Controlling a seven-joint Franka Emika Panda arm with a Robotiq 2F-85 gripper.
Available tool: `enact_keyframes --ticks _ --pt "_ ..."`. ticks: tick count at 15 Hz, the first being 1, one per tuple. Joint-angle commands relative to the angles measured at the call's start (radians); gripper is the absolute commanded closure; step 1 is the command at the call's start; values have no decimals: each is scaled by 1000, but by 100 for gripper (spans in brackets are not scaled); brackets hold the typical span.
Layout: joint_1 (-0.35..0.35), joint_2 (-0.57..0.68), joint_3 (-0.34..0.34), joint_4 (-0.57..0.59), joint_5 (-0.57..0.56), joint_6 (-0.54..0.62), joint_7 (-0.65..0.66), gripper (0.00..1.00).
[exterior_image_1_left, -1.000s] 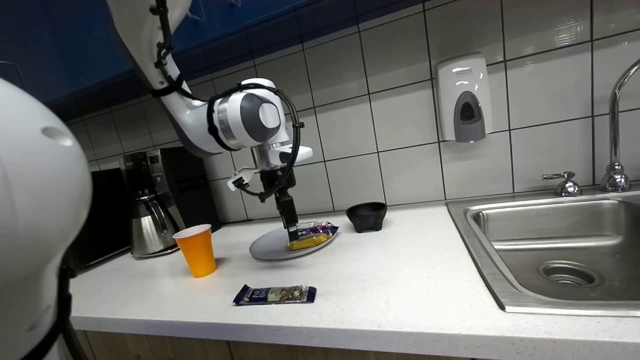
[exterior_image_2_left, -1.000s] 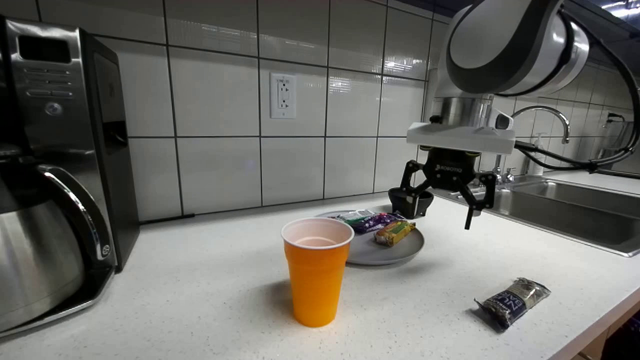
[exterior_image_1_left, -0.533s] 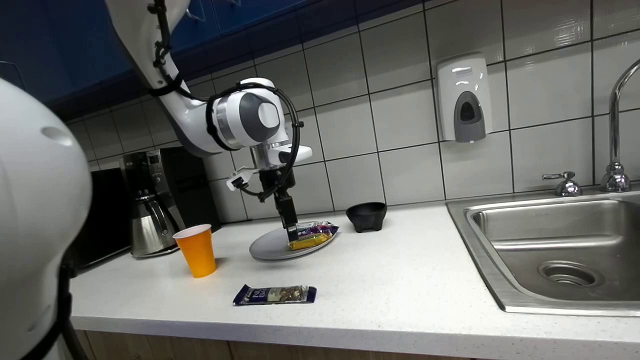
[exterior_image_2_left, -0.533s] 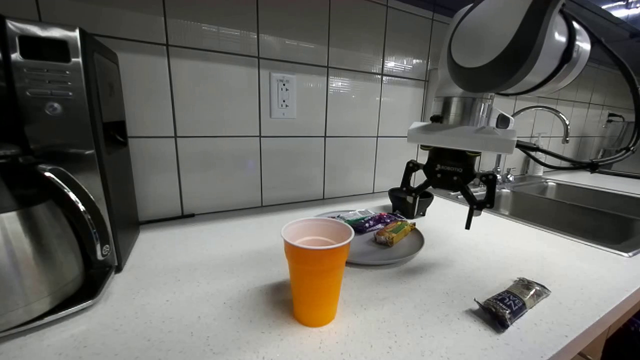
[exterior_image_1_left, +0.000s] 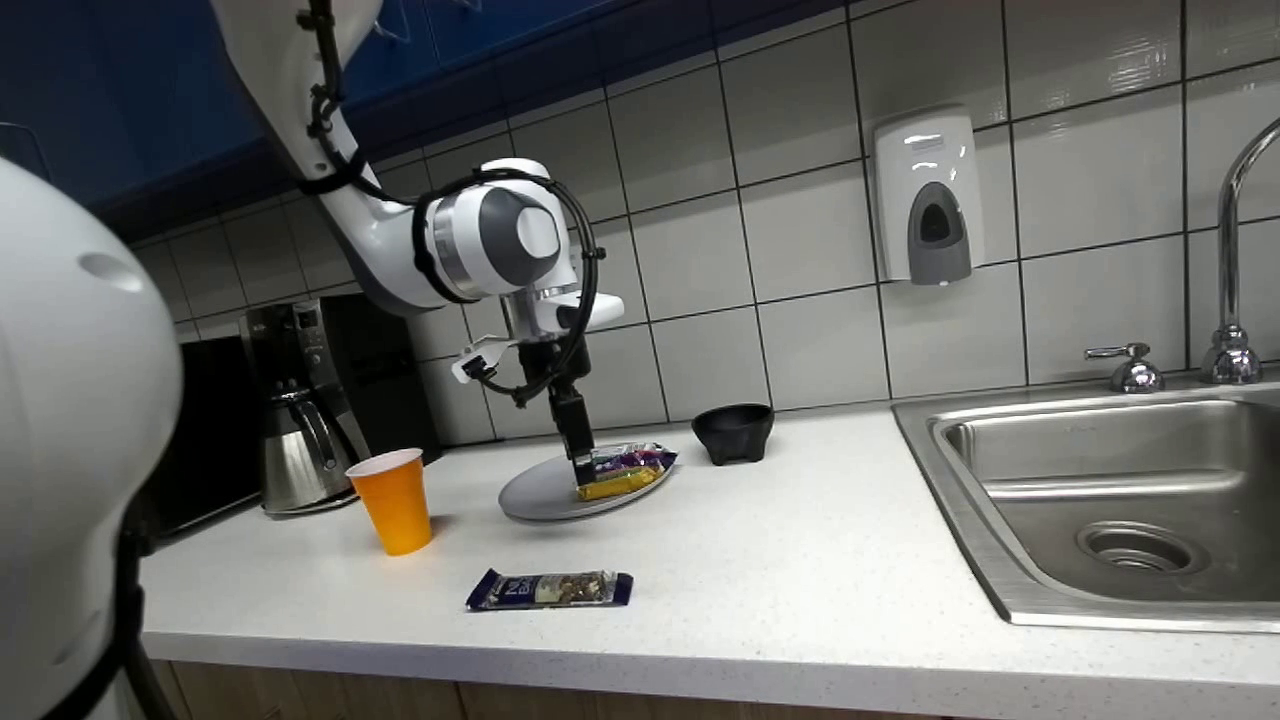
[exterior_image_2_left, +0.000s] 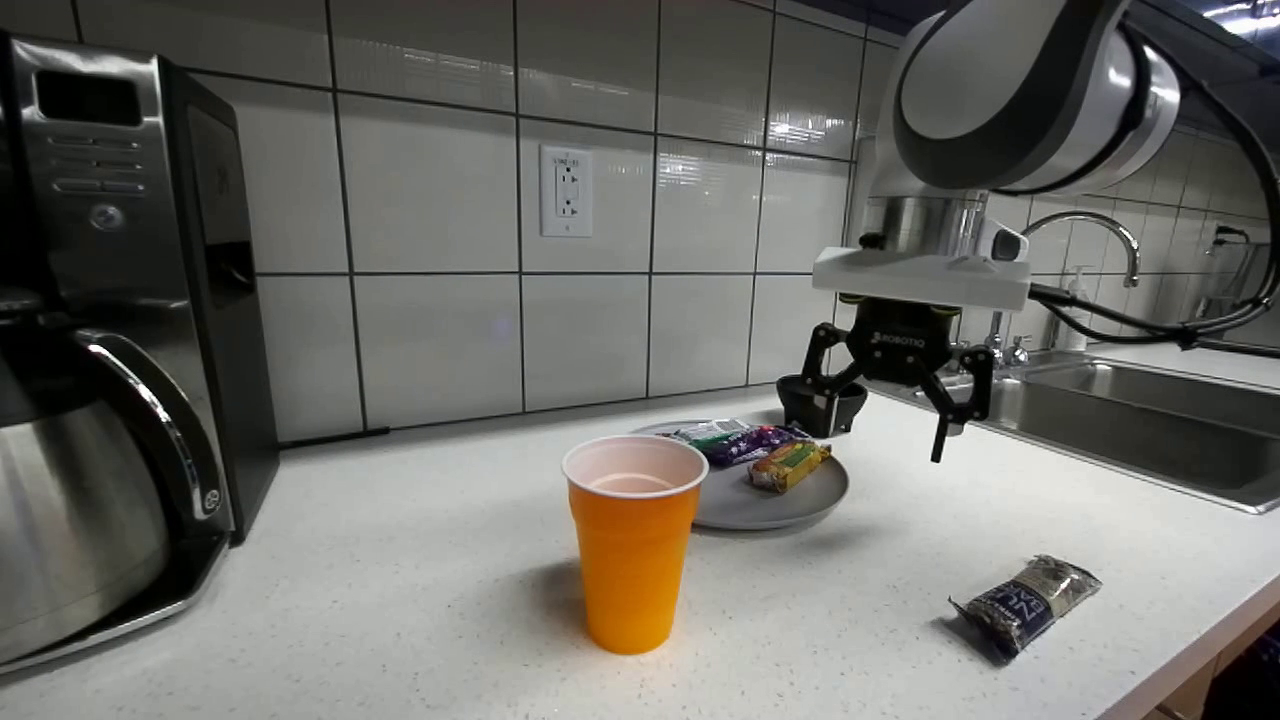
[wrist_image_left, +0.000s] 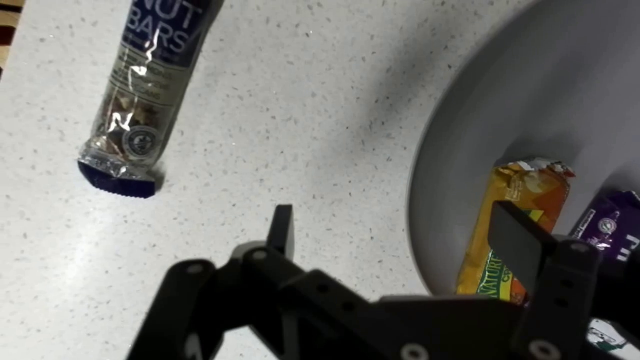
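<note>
One tiled wall across the far side. Below, a long white counter. Angled down from above, a white arm. At the right in both exterior views, a steel sink. At the left in both, a coffee maker in black and steel. Toward the far side of the counter, a round grey plate. Above its rim, a black gripper, fingers spread wide; in the wrist view, one fingertip over the counter, the other over the plate. Nearer and to the left of the plate, an upright orange cup. Just right of the plate, a small black bowl. Flat by the counter's near edge, right of the cup and apart from the plate, a dark blue nut bar. On the plate's right half, a purple bar. Beside it, on the near side, a yellow bar, partly hidden by one fingertip in the wrist view; contact between them impossible to tell.
</note>
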Motion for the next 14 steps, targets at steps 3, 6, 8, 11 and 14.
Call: enact_keyframes --ticks 3,6,8,11,14 --pt "-19 -29 35 -19 -88 -13 166 0" --pt "-12 -45 52 -30 -112 -20 250 0" --pt "-12 -54 66 -39 -105 -22 277 0" --pt "-11 -80 86 -65 -92 -17 298 0" --pt "-12 -106 105 -95 -86 -15 315 0"
